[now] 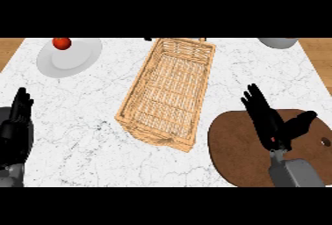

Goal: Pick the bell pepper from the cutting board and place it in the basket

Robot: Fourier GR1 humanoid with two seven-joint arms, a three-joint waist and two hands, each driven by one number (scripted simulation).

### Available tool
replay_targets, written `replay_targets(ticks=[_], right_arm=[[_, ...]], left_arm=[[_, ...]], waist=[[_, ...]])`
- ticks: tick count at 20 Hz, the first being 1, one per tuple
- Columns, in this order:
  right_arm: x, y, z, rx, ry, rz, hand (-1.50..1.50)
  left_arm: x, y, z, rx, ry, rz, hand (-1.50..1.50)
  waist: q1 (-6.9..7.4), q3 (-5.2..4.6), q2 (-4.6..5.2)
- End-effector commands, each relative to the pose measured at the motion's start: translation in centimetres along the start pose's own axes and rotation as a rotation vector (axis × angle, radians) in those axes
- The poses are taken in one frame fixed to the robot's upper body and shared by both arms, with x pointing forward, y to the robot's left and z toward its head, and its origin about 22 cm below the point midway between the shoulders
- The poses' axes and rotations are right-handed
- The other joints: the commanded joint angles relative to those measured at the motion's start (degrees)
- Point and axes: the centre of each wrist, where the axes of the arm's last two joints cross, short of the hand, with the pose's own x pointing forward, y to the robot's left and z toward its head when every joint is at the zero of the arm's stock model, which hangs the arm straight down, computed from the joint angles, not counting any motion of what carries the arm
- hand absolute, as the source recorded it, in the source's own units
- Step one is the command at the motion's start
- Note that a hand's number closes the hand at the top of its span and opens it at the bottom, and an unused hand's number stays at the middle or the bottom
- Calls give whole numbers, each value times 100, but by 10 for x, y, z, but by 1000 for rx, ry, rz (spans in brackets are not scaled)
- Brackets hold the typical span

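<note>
Presently the right hand [272, 125] hovers over the cutting board [236, 145], fingers straight and spread toward the far side, thumb splayed to the right, nothing visible in it. No bell pepper shows on the bare brown board; if one is there, the palm hides it, and I cannot tell. Judged step: the pick is not yet made, with the hand open above the board. Next move would call for locating the pepper, closing round it, then carrying it left to the basket [170, 92], which lies just beside the board's left edge, long and slanted, its interior open. Clear counter lies between board and basket, so the path is short. Left hand [20, 110] rests open at the left edge. A white plate [68, 59] holding a small red item [62, 42] sits far left, well apart.
</note>
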Motion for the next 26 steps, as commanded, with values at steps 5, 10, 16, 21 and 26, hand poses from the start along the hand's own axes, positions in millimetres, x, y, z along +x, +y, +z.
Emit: replay_targets(ticks=[5,10,16,21,26], right_arm=[[107,-108,16,-289,-304,542,150],[87,-61,4,-280,-668,661,-150],[81,-68,13,-761,-586,821,-150],[121,-83,34,-745,-337,1028,-150],[124,-86,57,-509,76,1244,-150]], left_arm=[[16,-20,-10,-75,64,75,0],[40,-28,-30,-163,124,139,0],[42,-42,-21,-166,125,149,0],[35,-46,-15,-152,150,128,0],[48,-29,-28,-134,140,136,0]], waist=[[-336,40,68],[-84,61,119],[-149,29,84],[-257,-5,35],[-299,-25,10]])
